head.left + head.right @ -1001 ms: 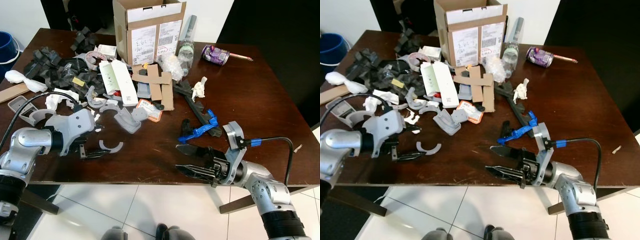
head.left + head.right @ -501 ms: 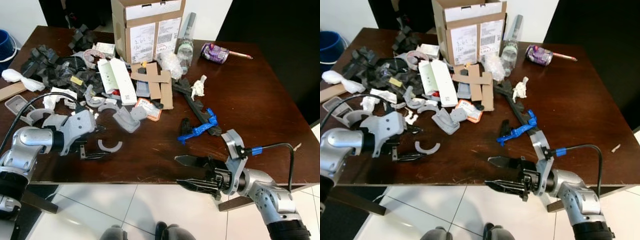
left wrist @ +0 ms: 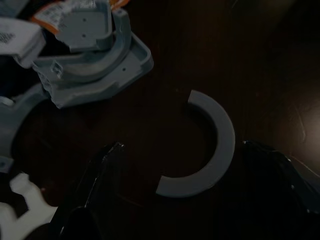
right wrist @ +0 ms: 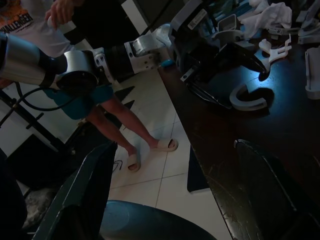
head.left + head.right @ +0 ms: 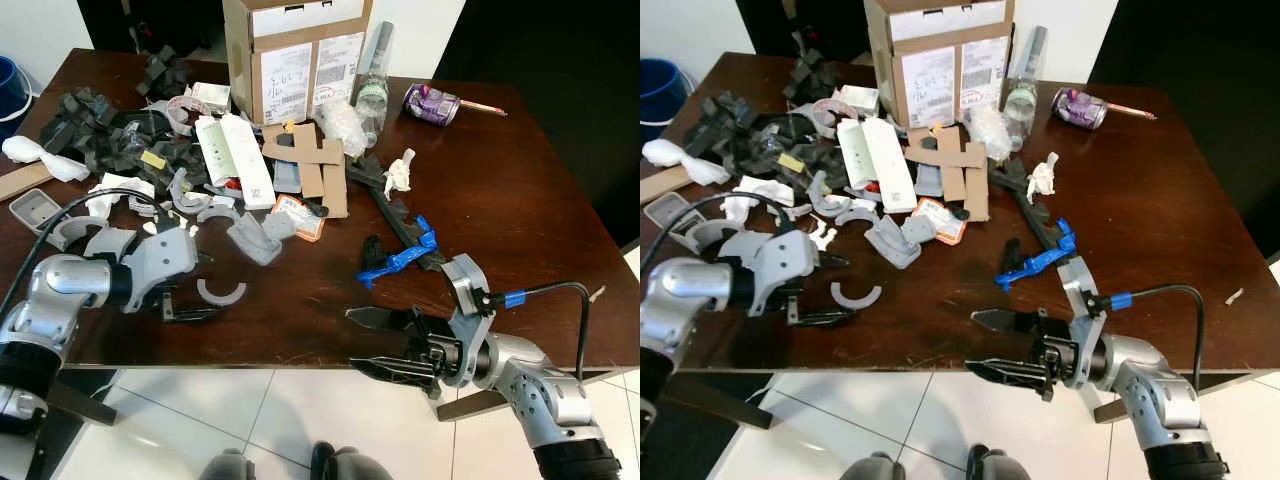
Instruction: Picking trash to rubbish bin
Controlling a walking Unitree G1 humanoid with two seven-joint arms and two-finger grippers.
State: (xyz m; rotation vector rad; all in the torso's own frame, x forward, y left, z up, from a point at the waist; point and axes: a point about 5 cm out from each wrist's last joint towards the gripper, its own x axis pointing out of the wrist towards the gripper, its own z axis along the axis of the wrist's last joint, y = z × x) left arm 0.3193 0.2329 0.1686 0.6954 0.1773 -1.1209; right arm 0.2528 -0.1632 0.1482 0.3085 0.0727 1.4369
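Dark wooden tabletop [image 5: 520, 215], strewn with trash. Near the front edge, at about 7 o'clock: a grey half-ring [image 5: 221, 293], lying flat on bare wood, open side toward the clutter behind it. Left hand [image 5: 190, 285] just beside that half-ring at its 9 o'clock, low over the tabletop, fingers spread and gripping nothing; in the left wrist view, the half-ring [image 3: 207, 150] between the two dark fingertips [image 3: 102, 172], touching neither. Just beyond it, toward 1 o'clock, a heap of grey plastic brackets [image 5: 250, 238] and an orange-edged packet [image 5: 297, 217].

Right hand [image 5: 375, 340] at about 5 o'clock, at the front edge of the tabletop, lower finger out over the tiled floor [image 5: 260, 430], fingers parted and empty, pointing toward 9 o'clock. Well apart from the half-ring. Behind the right hand, at 1 o'clock from it, a blue strip [image 5: 400, 257] across black plastic pieces.

Further back: cardboard box [image 5: 295, 55] at 12 o'clock, flat cardboard scraps [image 5: 310, 160] before it, clear bottle [image 5: 371, 95] beside it, crushed purple can [image 5: 430, 104] toward 1 o'clock, black foam pieces [image 5: 95, 130] at 10 o'clock. In the right wrist view, a person's legs in sandals [image 4: 145, 145] on the floor beside the tabletop.
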